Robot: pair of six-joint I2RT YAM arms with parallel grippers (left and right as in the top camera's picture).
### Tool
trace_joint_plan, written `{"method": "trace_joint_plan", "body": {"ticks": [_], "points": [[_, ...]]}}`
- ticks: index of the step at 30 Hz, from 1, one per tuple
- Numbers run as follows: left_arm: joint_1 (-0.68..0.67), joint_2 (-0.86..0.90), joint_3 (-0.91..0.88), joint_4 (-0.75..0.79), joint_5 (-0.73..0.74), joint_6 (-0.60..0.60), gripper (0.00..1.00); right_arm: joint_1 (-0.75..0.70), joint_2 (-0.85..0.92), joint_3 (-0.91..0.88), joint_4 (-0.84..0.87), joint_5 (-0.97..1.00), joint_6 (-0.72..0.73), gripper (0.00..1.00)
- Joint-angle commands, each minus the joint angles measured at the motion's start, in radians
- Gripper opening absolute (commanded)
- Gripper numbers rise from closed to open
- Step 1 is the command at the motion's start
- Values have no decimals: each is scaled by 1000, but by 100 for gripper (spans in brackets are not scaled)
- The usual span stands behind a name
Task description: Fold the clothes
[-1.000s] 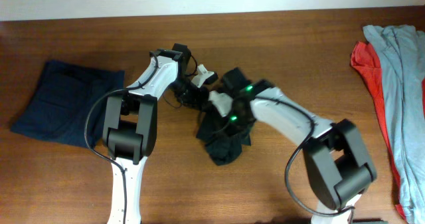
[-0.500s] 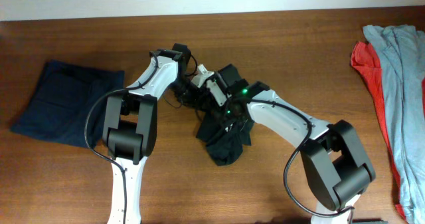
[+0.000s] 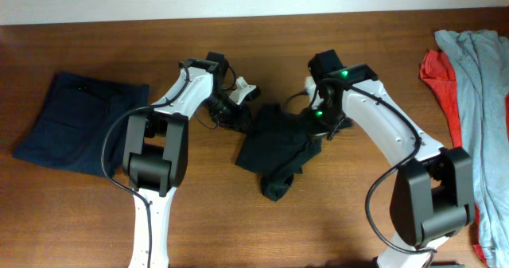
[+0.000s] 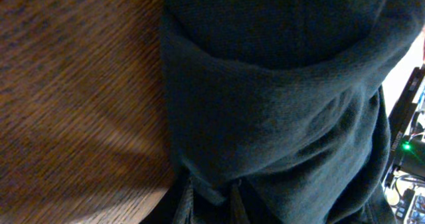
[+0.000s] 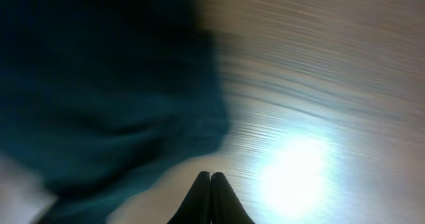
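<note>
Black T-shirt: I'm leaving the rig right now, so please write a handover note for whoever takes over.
Left gripper: jaws part open at an edge of the black T-shirt.
Right gripper: jaws shut, empty, above bare table beside the shirt.
Shirt: crumpled in a heap at mid-table, between the arms.
Done: no fold visible.
To do: spread it flat, then fold it.

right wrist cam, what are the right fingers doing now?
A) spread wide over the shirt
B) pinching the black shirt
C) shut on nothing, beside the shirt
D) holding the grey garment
C: the right fingers meet tip to tip with nothing between them, bare table ahead and the black shirt off to one side.
</note>
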Motion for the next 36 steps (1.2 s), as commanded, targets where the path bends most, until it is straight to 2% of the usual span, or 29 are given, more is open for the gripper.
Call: {"method": "trace_joint_plan", "body": {"ticks": [1, 7, 13, 16, 21, 29, 32, 34, 35, 36], "points": [[3, 31, -7, 0, 3, -6, 20, 90, -19, 8, 43, -365, -179, 5], [3, 31, -7, 0, 3, -6, 20, 251, 50, -2, 89, -106, -179, 5], [3, 31, -7, 0, 3, -6, 20, 291, 138, -93, 74, -69, -158, 4], [3, 30, -7, 0, 3, -6, 20, 263, 141, -153, 66, 54, -49, 4], [3, 31, -6, 0, 3, -6, 20, 154, 115, -158, -72, 374, 227, 4], [3, 30, -5, -5, 3, -6, 20, 68, 15, -158, -107, 393, 254, 4], [3, 29, 49, -98, 10, -10, 21, 35, -9, -153, -89, 350, 287, 5], [5, 29, 143, -201, 11, -10, 27, 4, -21, -152, -66, 243, 252, 16], [5, 29, 214, -254, 11, -10, 39, -18, -21, -152, -49, 150, 211, 29], [6, 29, 244, -274, 11, -10, 41, -25, -21, -152, -47, 128, 206, 36]]}}
